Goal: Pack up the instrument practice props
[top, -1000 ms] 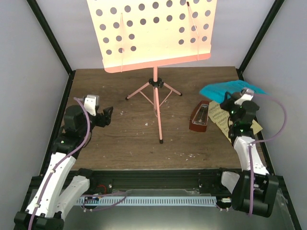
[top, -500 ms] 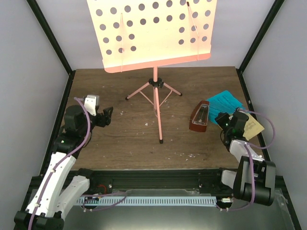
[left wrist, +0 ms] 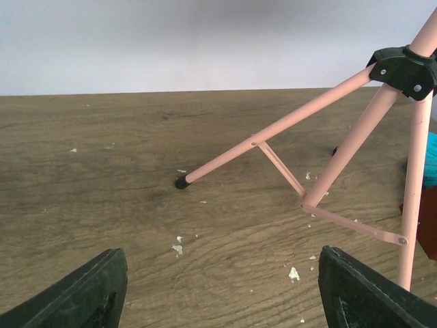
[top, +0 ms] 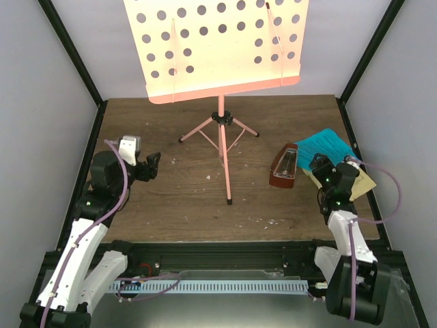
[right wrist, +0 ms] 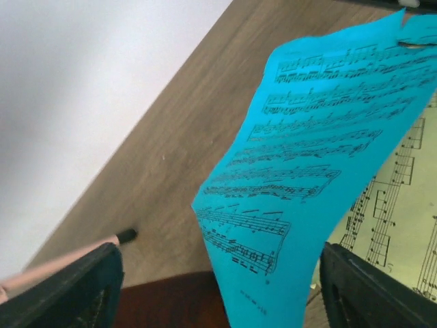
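The pink music stand [top: 220,130] stands at the table's middle back, its hole-dotted desk [top: 218,48] up high. A reddish-brown metronome [top: 283,167] sits right of it. The blue sheet-music page [top: 328,143] lies over the yellow page [top: 363,183] at the right edge. My right gripper [top: 319,165] hovers open over the blue page's near end, beside the metronome; the right wrist view shows the blue page [right wrist: 314,164], the yellow page [right wrist: 403,225] and the metronome [right wrist: 171,301] between wide jaws [right wrist: 222,294]. My left gripper [top: 154,165] is open and empty, facing the tripod legs [left wrist: 287,126].
Black frame posts and grey walls close in the table [top: 177,198] on both sides. Small white crumbs [left wrist: 179,247] dot the wood near the stand's feet. The stand's three legs spread across the table's middle.
My right gripper brought the blue page down from mid-air onto the yellow page, then opened and let it go. The left arm has not moved.
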